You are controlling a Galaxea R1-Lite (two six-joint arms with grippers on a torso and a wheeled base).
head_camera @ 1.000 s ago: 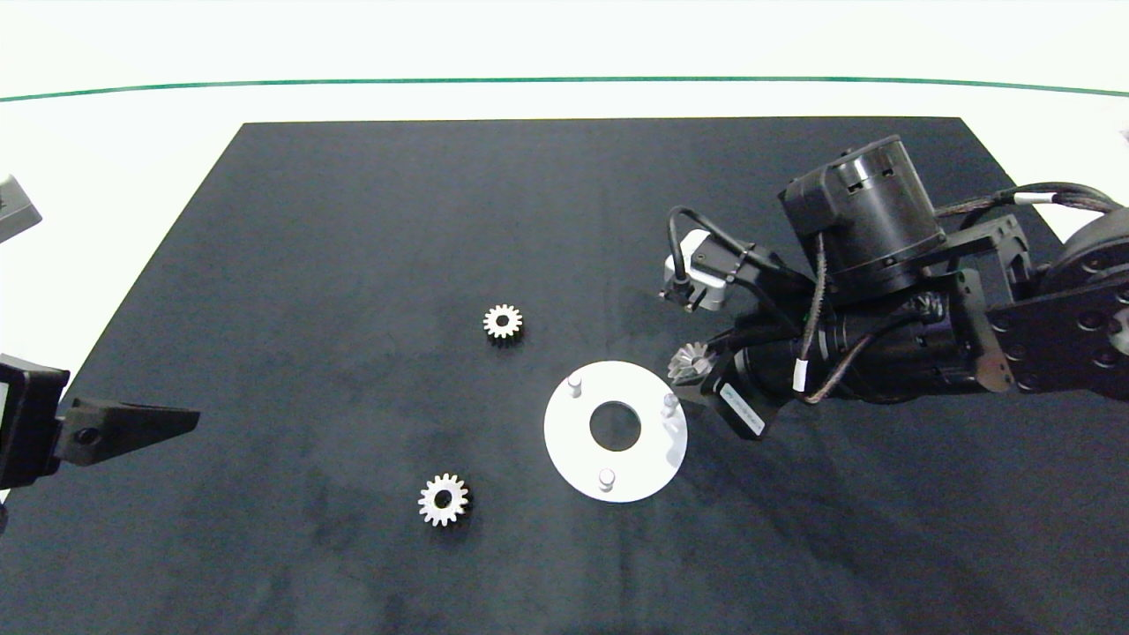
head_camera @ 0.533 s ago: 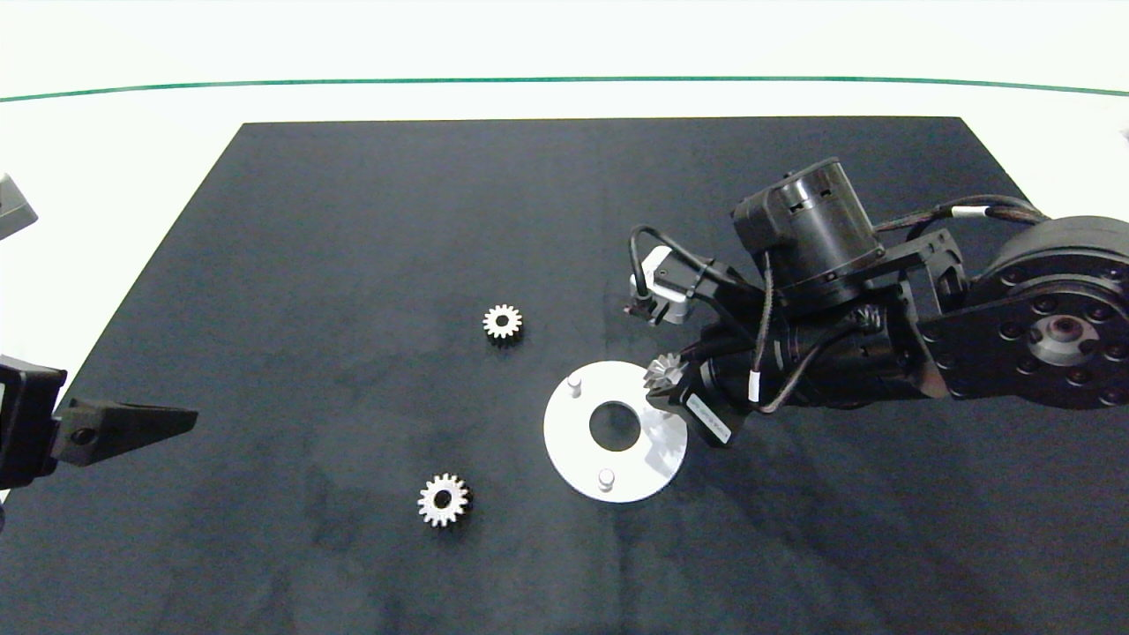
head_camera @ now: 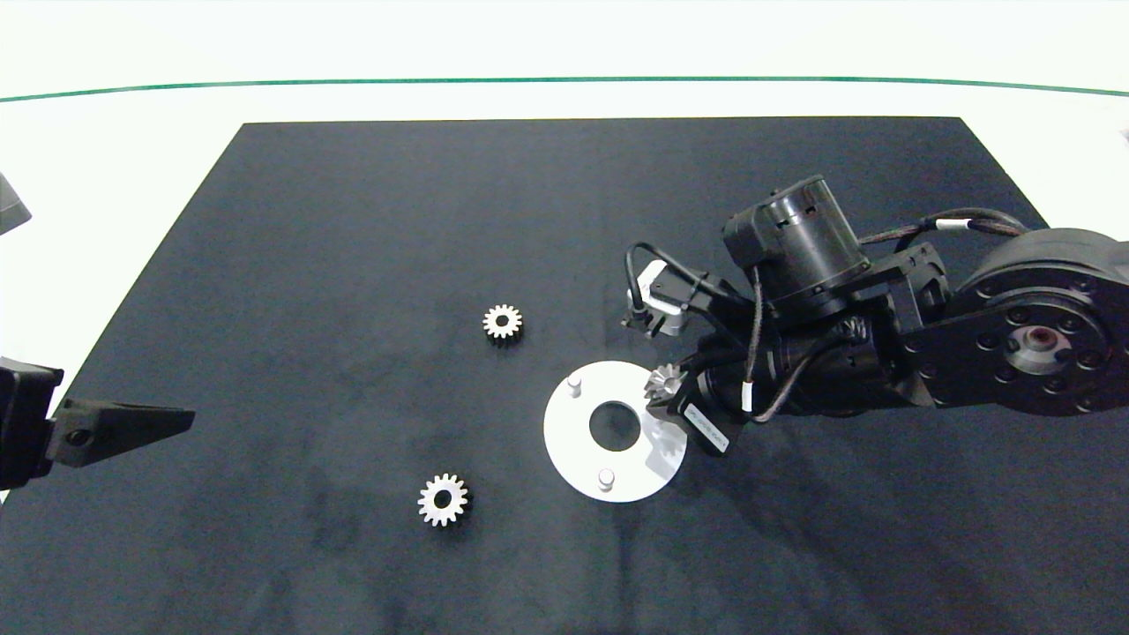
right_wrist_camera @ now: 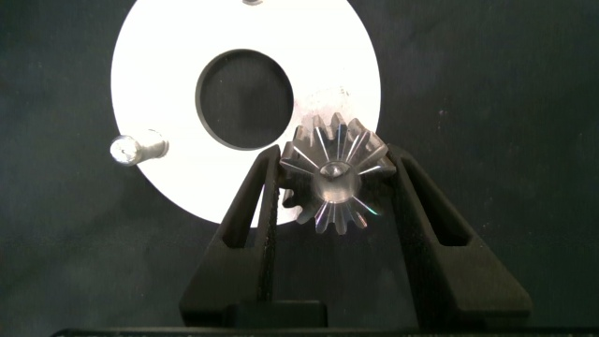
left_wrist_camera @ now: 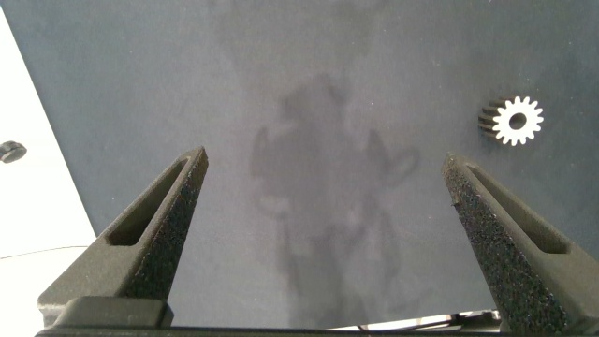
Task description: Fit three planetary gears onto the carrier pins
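Observation:
My right gripper (right_wrist_camera: 334, 170) is shut on a silvery planetary gear (right_wrist_camera: 329, 183), gripped by its sides. In the head view this gear (head_camera: 663, 381) hangs over the right part of the white disc (head_camera: 578, 441). Two carrier pins (head_camera: 574, 384) (head_camera: 606, 479) stand bare; the one on the right is hidden under the gear and fingers. Whether the gear touches that pin cannot be told. Two more gears lie flat on the mat, one (head_camera: 503, 322) beyond the disc to its left, one (head_camera: 443, 500) nearer at left. My left gripper (head_camera: 123, 423) rests open at the left edge.
Everything sits on a black mat (head_camera: 353, 220) laid over a white table (head_camera: 132, 115) with a green line near its far side. The left wrist view shows the nearer loose gear (left_wrist_camera: 517, 121) off to one side of the open fingers (left_wrist_camera: 159, 215).
The right arm carried the gear leftward, from beside the disc's rim to over its right part, covering the right pin. The left arm and the loose gears stayed put.

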